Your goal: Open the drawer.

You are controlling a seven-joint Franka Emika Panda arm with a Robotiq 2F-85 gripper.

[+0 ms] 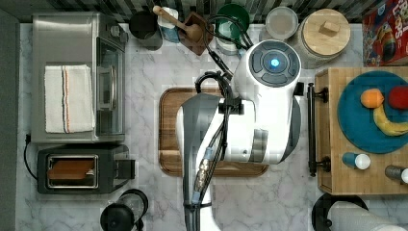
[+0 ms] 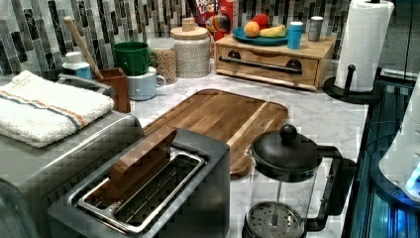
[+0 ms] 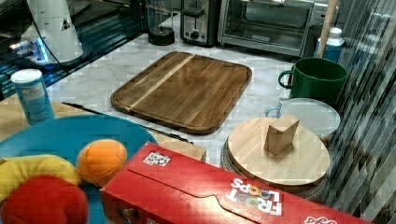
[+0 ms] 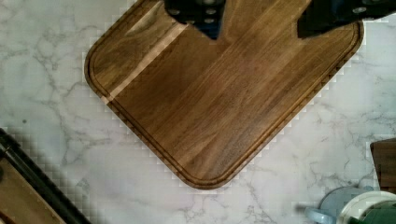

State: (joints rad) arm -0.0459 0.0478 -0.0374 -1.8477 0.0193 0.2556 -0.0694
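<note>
The white arm (image 1: pixel 250 115) hides much of the dark-brown wooden tray (image 1: pixel 168 130). The claw (image 4: pixel 259 21) hangs open and empty above it. Beyond the tray's edge, across bare marble table (image 1: pixel 144 192), sits the shut light wooden drawer (image 2: pixel 270 62) with its long black bar handle (image 1: pixel 312 130).

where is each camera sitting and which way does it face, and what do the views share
Top view: overhead, looking straight down; the arm covers part of the brown tray, the drawer at the top view's right.
Left view: low beside the toaster, facing across the tray to the drawer's black handle.
Right view: behind the blue plate, facing back toward the toaster oven; the arm's base at upper left.
Wrist view: on the wrist, looking down at the tray, gripper jaws apart.
All four share the tray.
</note>
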